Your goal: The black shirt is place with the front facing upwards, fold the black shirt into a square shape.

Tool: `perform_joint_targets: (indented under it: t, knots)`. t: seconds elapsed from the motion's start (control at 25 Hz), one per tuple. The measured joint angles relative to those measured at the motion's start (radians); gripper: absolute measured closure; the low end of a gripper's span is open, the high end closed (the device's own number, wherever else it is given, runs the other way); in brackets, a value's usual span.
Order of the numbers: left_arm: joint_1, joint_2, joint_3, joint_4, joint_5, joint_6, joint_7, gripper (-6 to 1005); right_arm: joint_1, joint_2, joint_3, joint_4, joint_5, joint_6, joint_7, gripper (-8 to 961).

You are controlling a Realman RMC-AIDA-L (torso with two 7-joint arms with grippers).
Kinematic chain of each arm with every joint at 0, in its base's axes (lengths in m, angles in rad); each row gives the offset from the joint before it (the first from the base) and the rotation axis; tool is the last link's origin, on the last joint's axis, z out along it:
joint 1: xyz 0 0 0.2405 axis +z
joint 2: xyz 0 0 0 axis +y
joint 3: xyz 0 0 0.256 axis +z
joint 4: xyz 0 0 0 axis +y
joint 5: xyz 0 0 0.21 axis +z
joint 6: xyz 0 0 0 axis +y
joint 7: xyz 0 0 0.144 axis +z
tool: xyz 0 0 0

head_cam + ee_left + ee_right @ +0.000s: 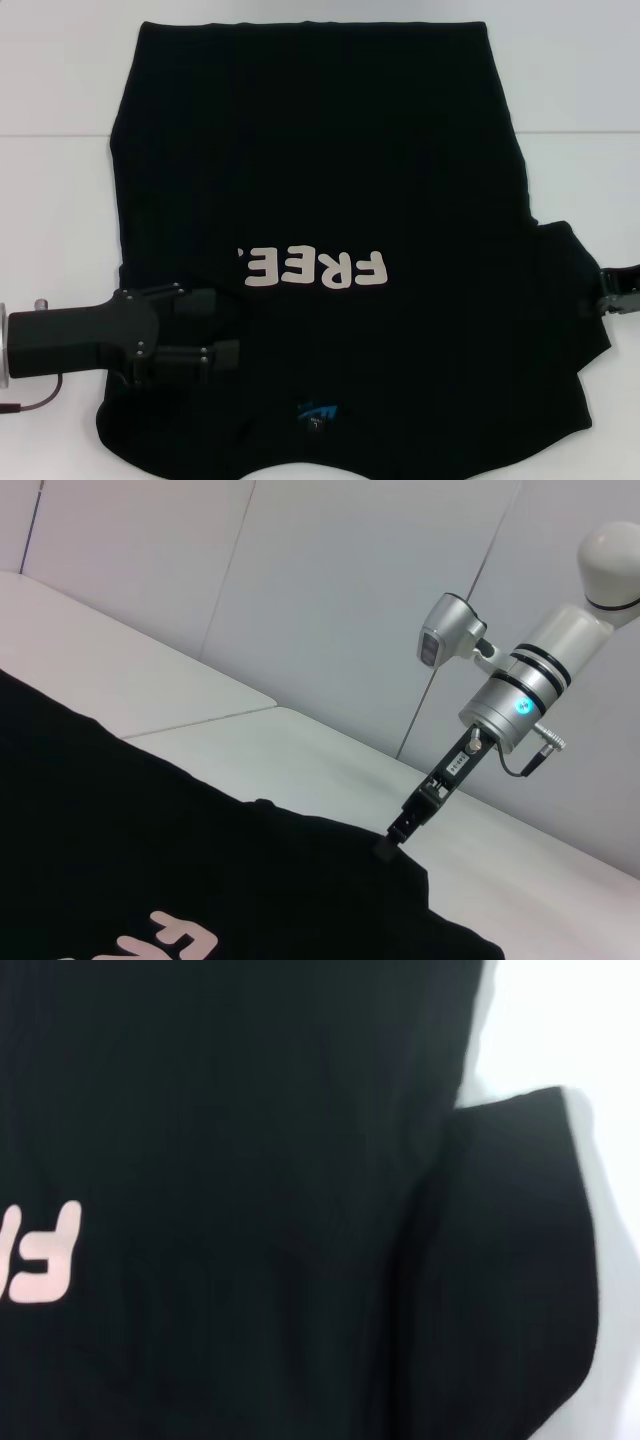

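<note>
While the large black soft-cloth shirt (330, 200) lies front-up across the white table (60, 200), collar nearest the robot, the left gripper (232, 328) hovers spread wide over its folded-in sleeve. The right gripper (622, 290) meets the other sleeve edge, grip unclear; both should pinch 1 clean layer.

It looked like a robotics lab or test room rather than a home. A plain white counter (60, 200) stood against bare, pale panelled walls (330, 600), and a white and silver robot arm (520, 690) with a glowing blue light reached over it.
</note>
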Motion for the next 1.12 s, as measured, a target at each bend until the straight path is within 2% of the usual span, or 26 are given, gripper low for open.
perform_joint_targets:
  t: [0.44,0.8,0.92,1.12]
  knots:
    - [0.003,0.0,-0.002,0.0,0.0,0.0,-0.002,68,-0.03,-0.001,0.007,-0.153,0.061,-0.053,-0.053,920]
    - [0.007,0.001,-0.006,0.0,0.001,-0.002,-0.004,78,0.014,0.003,-0.026,-0.19,0.058,-0.074,-0.083,921]
    - [0.008,0.002,-0.006,0.0,0.002,-0.003,-0.005,81,0.041,0.011,-0.071,-0.192,0.057,-0.074,-0.092,920]
    - [0.008,0.003,-0.005,0.002,0.002,-0.006,-0.012,86,0.087,0.038,-0.175,-0.192,0.057,-0.076,-0.107,921]
